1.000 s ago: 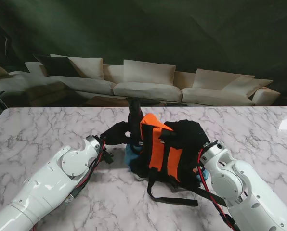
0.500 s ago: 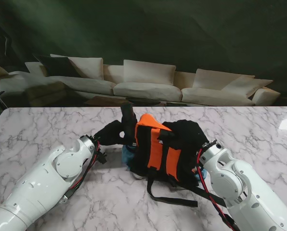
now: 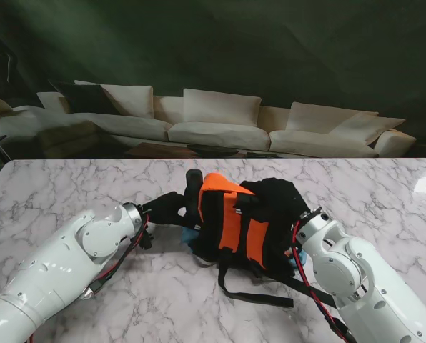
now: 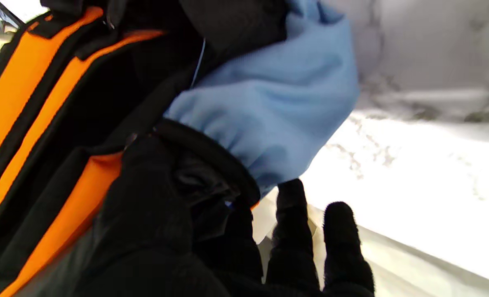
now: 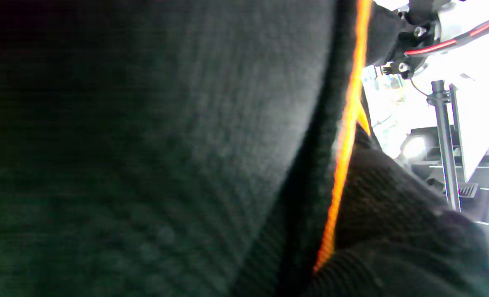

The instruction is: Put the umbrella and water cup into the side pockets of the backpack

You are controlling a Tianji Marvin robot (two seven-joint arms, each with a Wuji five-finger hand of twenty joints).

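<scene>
Backpack (image 3: pixel 245 225) stands near table centre, orange-and-black panel facing the stand camera, loose straps trailing toward me onto the marble table (image 3: pixel 70 186).

Umbrella (image 3: pixel 194 187): dark, stubby cylinder at the backpack's left side. Long axis tilted, its far end leaning toward the backpack's top, its near end down at the blue side pocket (image 4: pixel 269 103). Judged partly seated in the pocket, not fully home.

Left hand (image 3: pixel 171 207) (black glove) sits just left of the umbrella, open beside its shaft. In the left wrist view, thumb and forefinger are spread open at the pocket's elastic mouth, while two fingers (image 4: pixel 341 243) stick out free over the table. The pocket mouth lies directly ahead of the hand, along the fingers.

Right hand (image 3: pixel 283 196) is on the backpack's far right top, pressed against black fabric. The right wrist view is filled by dark cloth and one orange seam; cannot tell whether its fingers are gripping or merely bracing.

Water cup: not identifiable in any view; possibly hidden behind the right side of the pack.

Judgement: the next push runs down the umbrella's long axis, toward the pocket bottom. The left hand is nearer and aligned. Risk: the pocket hem bunches under the push.
</scene>
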